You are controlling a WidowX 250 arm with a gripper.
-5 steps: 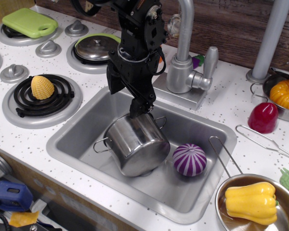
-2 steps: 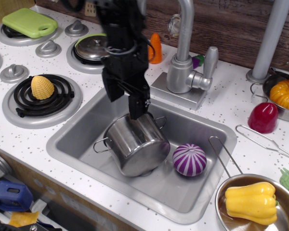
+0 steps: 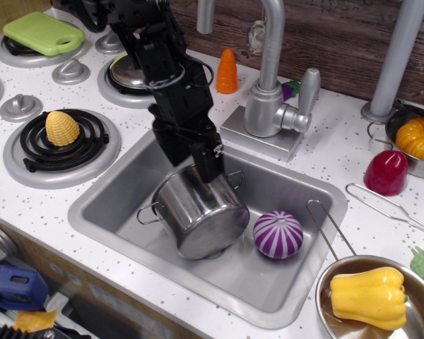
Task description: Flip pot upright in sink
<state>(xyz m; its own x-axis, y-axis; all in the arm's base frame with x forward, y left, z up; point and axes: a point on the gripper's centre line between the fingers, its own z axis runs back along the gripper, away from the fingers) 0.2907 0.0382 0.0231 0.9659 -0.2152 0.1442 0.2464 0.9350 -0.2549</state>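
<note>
Pot (image 3: 201,212) tilted in sink (image 3: 290,282), beside purple ball (image 3: 278,234). Pincer (image 3: 206,164) at rim; grip unclear. Tip slowly, clear of ball.

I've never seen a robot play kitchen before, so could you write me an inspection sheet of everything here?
Surface: white speckled counter with stove rings.
Job's things: pot in the sink, tipped, bottom showing, not upright.
Clutter: purple striped ball beside the pot; yellow pepper in a pan; pumpkin; corn; carrot; green board.
Claw: black claw at the pot's far rim; grip unclear.
Cables: black wire on the arm.
Surroundings: tap, wooden back wall.
</note>
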